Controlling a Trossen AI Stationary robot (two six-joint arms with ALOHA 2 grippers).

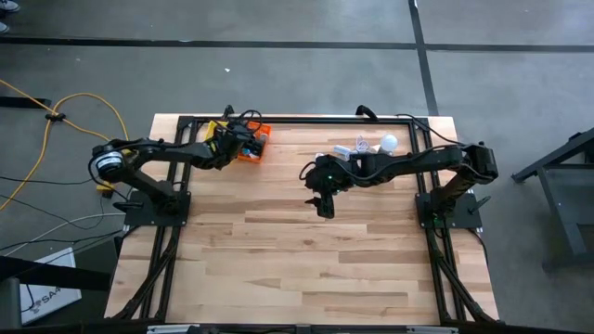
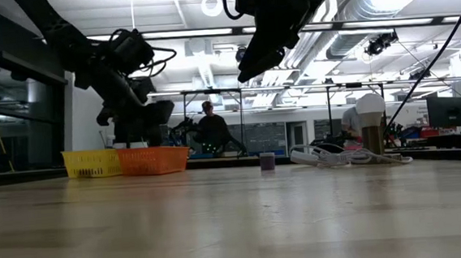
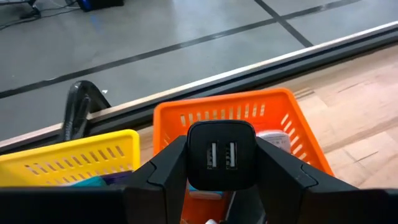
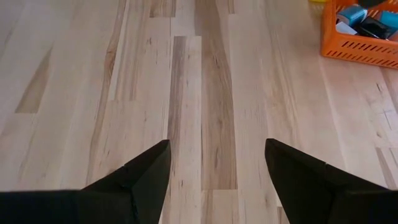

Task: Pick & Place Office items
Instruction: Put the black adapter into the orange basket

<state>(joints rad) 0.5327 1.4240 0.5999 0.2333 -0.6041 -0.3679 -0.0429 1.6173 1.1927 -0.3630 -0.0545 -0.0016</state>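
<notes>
My left gripper (image 3: 221, 183) is shut on a black block with two USB sockets (image 3: 221, 154). It hangs over the orange basket (image 3: 224, 104), which stands beside the yellow basket (image 3: 68, 158) at the table's far left. The orange basket (image 4: 360, 43) holds several small blue, black and white office items (image 4: 357, 15). In the high view the left gripper (image 1: 232, 144) sits right at the two baskets. My right gripper (image 1: 323, 202) hangs open above the middle of the table, with only bare wood between its fingers (image 4: 143, 177). My left gripper pinches the black block by its two opposite sides (image 3: 194, 158) between its two fingers. The socket face points back along the fingers. The fingers slant down from the table's left toward the orange basket. The block is clear of the basket's rim.
A round white bulb (image 1: 389, 143) on a stand and a white cable (image 2: 330, 156) lie at the far right, with a small purple piece (image 2: 267, 160) near them. A black frame rail (image 1: 306, 119) runs along the far edge. A person sits in the room behind (image 2: 211, 130).
</notes>
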